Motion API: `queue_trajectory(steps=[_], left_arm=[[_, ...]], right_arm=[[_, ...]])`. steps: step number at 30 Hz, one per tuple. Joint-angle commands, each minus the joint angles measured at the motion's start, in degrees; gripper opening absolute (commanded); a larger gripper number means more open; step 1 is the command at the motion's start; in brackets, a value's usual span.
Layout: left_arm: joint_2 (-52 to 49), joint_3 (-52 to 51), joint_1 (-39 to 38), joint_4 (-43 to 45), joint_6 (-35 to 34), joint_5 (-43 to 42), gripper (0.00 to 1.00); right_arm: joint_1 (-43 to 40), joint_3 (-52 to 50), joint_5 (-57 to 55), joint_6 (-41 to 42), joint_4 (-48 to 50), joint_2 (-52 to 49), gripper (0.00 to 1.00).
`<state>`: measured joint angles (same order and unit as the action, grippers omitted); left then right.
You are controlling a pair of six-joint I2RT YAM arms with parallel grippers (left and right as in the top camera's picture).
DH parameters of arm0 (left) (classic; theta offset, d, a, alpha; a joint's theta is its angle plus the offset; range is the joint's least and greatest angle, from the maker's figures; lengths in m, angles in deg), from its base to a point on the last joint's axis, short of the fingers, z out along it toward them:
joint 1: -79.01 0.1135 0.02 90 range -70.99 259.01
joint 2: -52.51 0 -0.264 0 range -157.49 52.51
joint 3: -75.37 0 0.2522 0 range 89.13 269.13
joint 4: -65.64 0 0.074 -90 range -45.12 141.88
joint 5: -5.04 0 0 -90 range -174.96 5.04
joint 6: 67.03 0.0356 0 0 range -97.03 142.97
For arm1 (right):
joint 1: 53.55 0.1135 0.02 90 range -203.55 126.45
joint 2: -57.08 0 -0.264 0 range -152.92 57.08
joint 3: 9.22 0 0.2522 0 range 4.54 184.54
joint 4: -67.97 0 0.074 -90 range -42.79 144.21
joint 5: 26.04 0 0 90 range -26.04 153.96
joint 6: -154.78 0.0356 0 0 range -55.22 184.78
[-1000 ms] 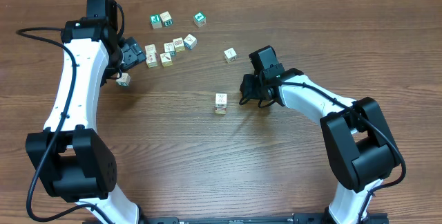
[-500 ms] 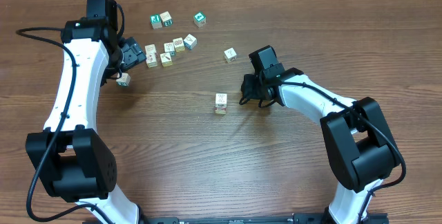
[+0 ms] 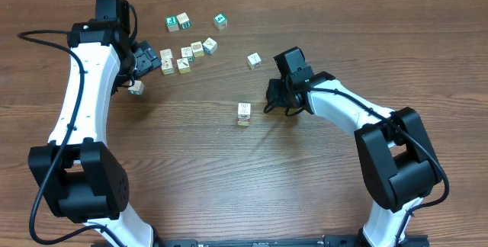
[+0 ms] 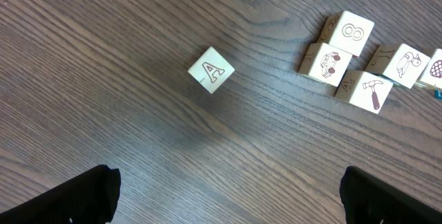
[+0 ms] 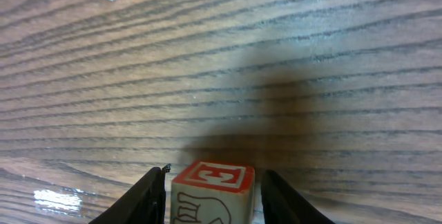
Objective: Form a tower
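While the left claw (image 3: 150,58) is held wide open and empty, loose cubes (image 3: 187,55) are seen beside it. The tower (image 3: 243,113) is found in the middle, near the right claw (image 3: 274,98), which is partly open around a red-topped cube (image 5: 210,179). If that cube is picked up and set down crooked, the tower could be knocked over. Bare wood is seen all around the tower, far from any table (image 3: 229,194) edge.

- Wood-grain tabletop (image 3: 229,186)
- Letter-A cube (image 4: 211,70) — alone, well apart from the cluster
- Figure-eight cube (image 4: 351,32), hammer cube (image 4: 369,91) and bird cube (image 4: 407,65) clustered close together
- Green-faced cube (image 3: 220,21) — farther back, by itself
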<state>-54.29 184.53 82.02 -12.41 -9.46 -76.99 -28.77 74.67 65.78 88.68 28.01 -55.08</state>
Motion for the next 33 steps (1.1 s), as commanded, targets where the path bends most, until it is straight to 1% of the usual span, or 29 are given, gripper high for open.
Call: queue_trajectory(steps=[1,7,14,18,23,30,33], left_arm=[[0.94,0.74,-0.02,0.02,0.7,-0.09,1.0],[0.94,0.74,-0.02,0.04,0.72,-0.07,1.0],[0.94,0.74,-0.02,0.04,0.72,-0.09,0.99],[0.94,0.74,-0.02,0.04,0.7,-0.09,1.0],[0.94,0.74,-0.02,0.04,0.72,-0.09,0.99],[0.94,0.74,-0.02,0.04,0.72,-0.09,0.99],[0.94,0.74,-0.02,0.04,0.72,-0.09,0.99]], right_arm=[[-0.09,2.08,-0.85,-0.39,-0.11,-0.02,0.42],[-0.09,2.05,-0.85,-0.39,-1.77,-0.02,0.37],[-0.09,2.05,-0.85,-0.39,-2.75,-0.02,0.24],[-0.09,2.05,-0.85,-0.39,-2.69,-0.02,0.2],[-0.11,2.05,-0.85,-0.39,-2.91,-0.02,0.2],[-0.09,2.05,-0.9,-0.39,-2.89,-0.02,0.33],[-0.09,2.03,-0.9,-0.39,-2.86,-0.04,0.34]])
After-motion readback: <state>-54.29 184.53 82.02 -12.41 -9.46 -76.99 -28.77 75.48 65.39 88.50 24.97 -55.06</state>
